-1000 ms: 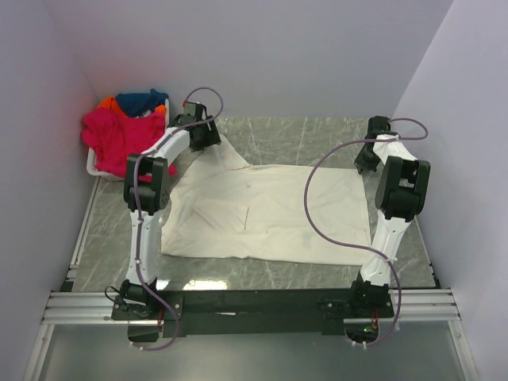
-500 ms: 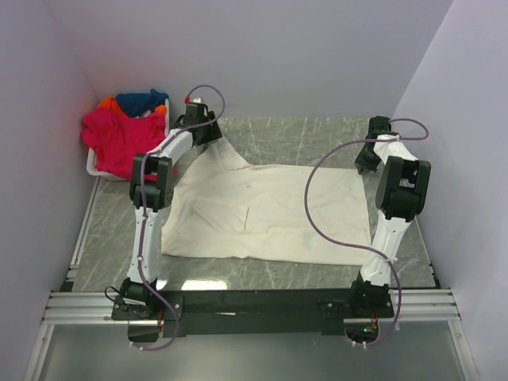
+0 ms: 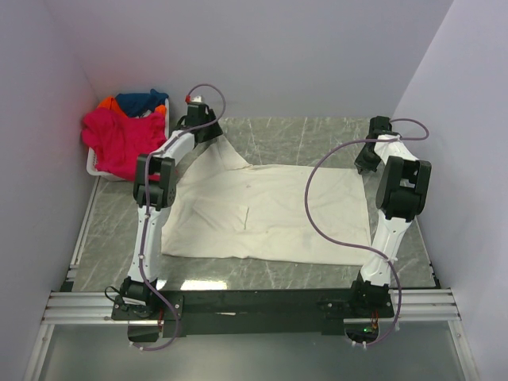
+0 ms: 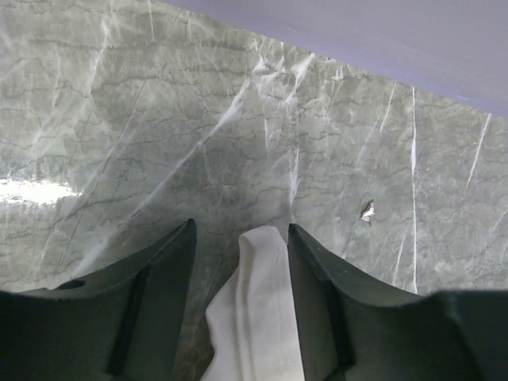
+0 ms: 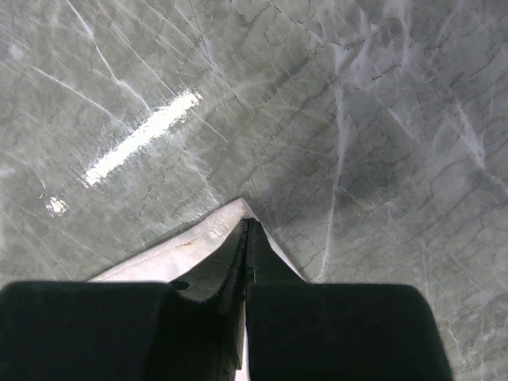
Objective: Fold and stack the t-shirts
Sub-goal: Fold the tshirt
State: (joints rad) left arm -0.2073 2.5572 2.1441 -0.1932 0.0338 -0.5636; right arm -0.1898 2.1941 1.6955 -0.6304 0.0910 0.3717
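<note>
A large cream t-shirt [image 3: 270,210] lies spread flat on the marble table. My left gripper [image 3: 212,135] is at its far left corner. In the left wrist view the gripper [image 4: 241,225] is open, and a fold of the cream cloth [image 4: 254,317] lies loose between its fingers. My right gripper [image 3: 365,164] is at the shirt's far right corner. In the right wrist view the gripper [image 5: 248,224] is shut on the corner of the cream cloth [image 5: 171,254]. A magenta pink t-shirt [image 3: 119,143], a dark blue one [image 3: 136,101] and an orange one [image 3: 105,102] lie heaped at the back left.
A white plastic basket [image 3: 91,168] holds the coloured heap at the back left, against the left wall. Purple walls close in the table on the left, back and right. Bare marble [image 3: 302,139] shows behind the shirt.
The left arm's elbow has shifted right and its wrist has moved slightly toward the back wall. The cream shirt and the right arm have not visibly moved.
</note>
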